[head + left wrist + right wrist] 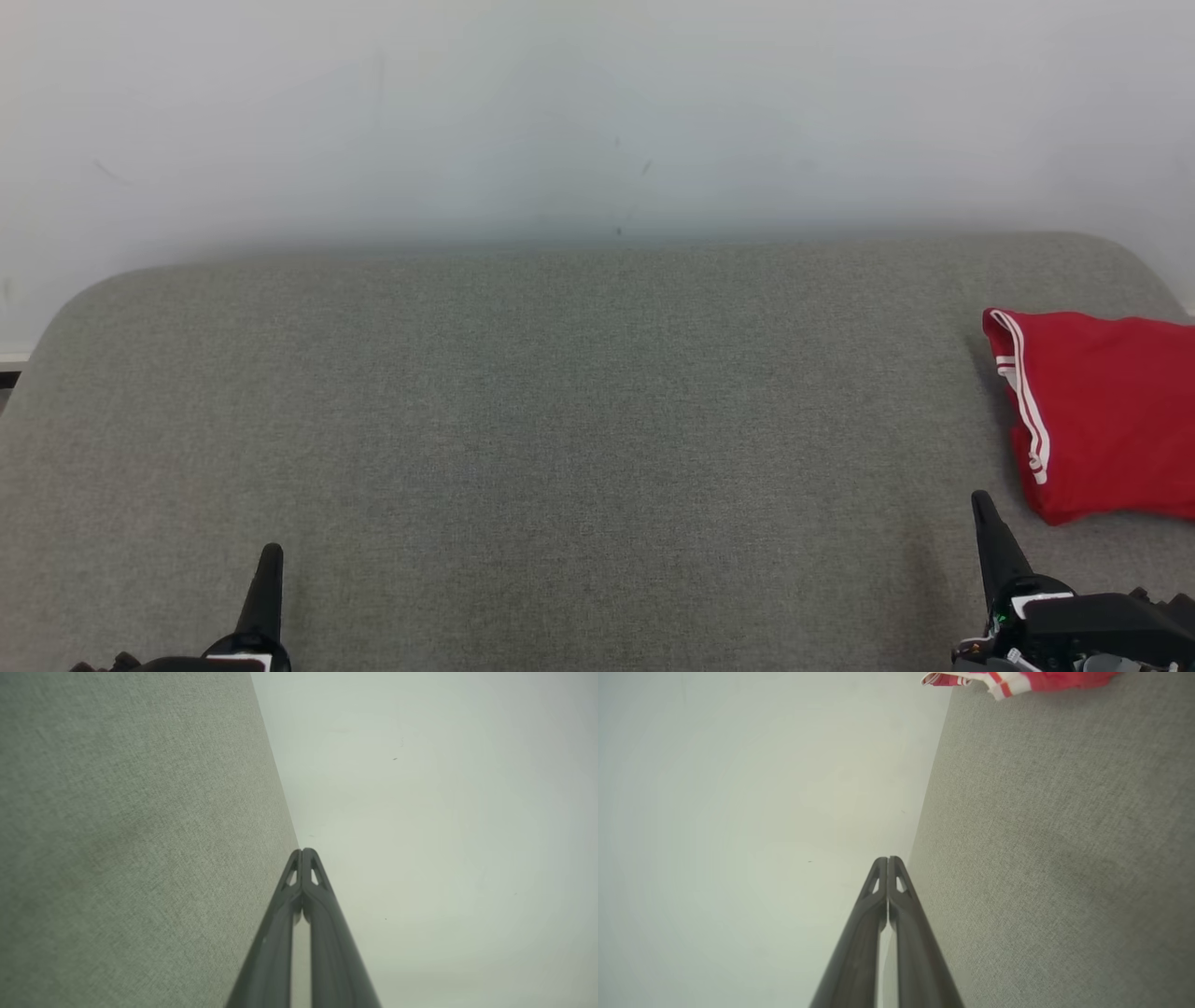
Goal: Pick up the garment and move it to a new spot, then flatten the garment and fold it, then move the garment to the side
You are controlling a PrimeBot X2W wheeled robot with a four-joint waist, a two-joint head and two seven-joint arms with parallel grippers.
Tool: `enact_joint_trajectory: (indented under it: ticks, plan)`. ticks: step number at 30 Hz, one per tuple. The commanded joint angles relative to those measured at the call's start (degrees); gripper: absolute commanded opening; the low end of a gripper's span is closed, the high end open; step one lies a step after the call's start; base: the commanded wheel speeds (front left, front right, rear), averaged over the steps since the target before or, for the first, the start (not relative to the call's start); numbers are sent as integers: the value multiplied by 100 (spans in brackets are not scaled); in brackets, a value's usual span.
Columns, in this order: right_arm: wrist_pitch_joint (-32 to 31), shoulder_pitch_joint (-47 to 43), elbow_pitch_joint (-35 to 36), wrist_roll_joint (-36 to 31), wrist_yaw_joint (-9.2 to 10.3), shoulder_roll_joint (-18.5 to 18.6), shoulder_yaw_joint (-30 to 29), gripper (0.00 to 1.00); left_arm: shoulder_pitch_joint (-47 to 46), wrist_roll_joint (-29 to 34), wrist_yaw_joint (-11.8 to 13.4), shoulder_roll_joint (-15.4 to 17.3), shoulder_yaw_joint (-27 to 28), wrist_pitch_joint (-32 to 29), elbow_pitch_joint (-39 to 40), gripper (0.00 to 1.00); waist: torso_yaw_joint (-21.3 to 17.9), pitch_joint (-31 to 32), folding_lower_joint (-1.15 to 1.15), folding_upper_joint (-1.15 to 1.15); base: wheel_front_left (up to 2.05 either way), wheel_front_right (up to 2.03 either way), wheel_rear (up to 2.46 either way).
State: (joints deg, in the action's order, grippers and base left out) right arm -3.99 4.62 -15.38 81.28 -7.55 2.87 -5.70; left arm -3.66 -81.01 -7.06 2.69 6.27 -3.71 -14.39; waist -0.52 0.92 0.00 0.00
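My left gripper (270,553) and right gripper (980,500) were clenched, empty. The garment (1106,420) looked soft, light and probably folded, so I'd pinch its striped edge (1024,401).

Head cam sits up high, looking forward and down across the grey fabric surface (560,420) to the white wall (597,112) behind. Both wrist cams are rolled sideways, low and close over the fabric, peering along the left claw (302,850) and right claw (888,858) at that wall. Head and right wrist cams both catch the red garment (1102,411).
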Motion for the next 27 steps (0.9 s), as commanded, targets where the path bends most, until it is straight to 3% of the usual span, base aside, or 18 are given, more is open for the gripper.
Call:
enact_joint_trajectory:
  ticks: [1, 27]
  plan:
    - [-37, 74, 59, 154, 9, 3, -26, 0, -125, -154, -16, 28, 19, -46, 35, 0, 5, -9, 0, 0, 0, 0, 0]
    - [-275, 189, 151, 1137, 12, 0, -99, 0, -301, -1171, -54, 30, 36, -300, 42, 0, 53, -109, 0, 0, 0, 0, 0]
